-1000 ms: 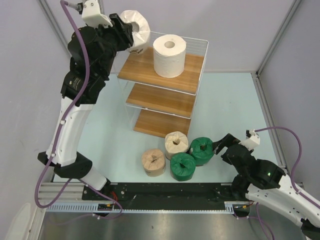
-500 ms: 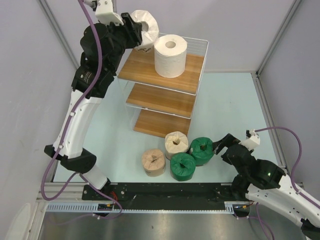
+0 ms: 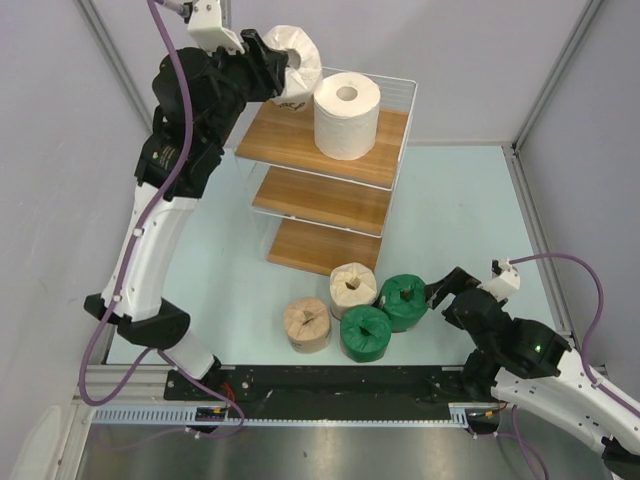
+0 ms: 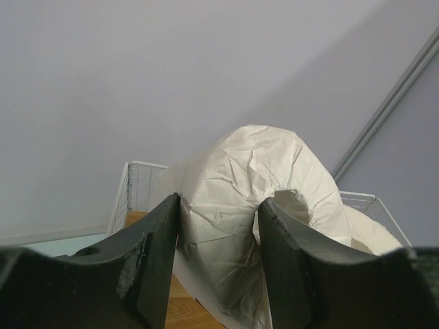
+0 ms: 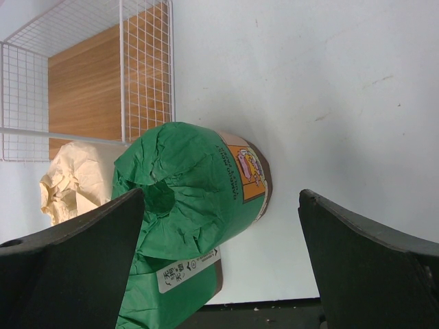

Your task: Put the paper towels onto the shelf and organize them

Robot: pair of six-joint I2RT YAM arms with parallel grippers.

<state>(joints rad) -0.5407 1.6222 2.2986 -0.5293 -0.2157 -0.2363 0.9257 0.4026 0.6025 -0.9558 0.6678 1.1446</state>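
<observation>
The wire shelf (image 3: 395, 150) stands at the back centre with three wooden boards. A plain white roll (image 3: 346, 115) stands upright on its top board. My left gripper (image 3: 272, 65) is shut on the white-wrapped roll (image 3: 298, 62), held over the top board's back left corner; the roll fills the left wrist view (image 4: 254, 205). Two beige rolls (image 3: 352, 288) (image 3: 307, 324) and two green rolls (image 3: 404, 301) (image 3: 366, 332) stand on the table in front of the shelf. My right gripper (image 3: 438, 292) is open beside the right green roll (image 5: 192, 185).
The black rail (image 3: 340, 385) with the arm bases runs along the near edge. Grey walls close in the left, back and right sides. The shelf's lower boards (image 3: 325, 200) are bare.
My left arm has carried the white-wrapped roll rightward, toward the shelf's top board. The plain white roll has shifted slightly right. The right arm has not moved.
</observation>
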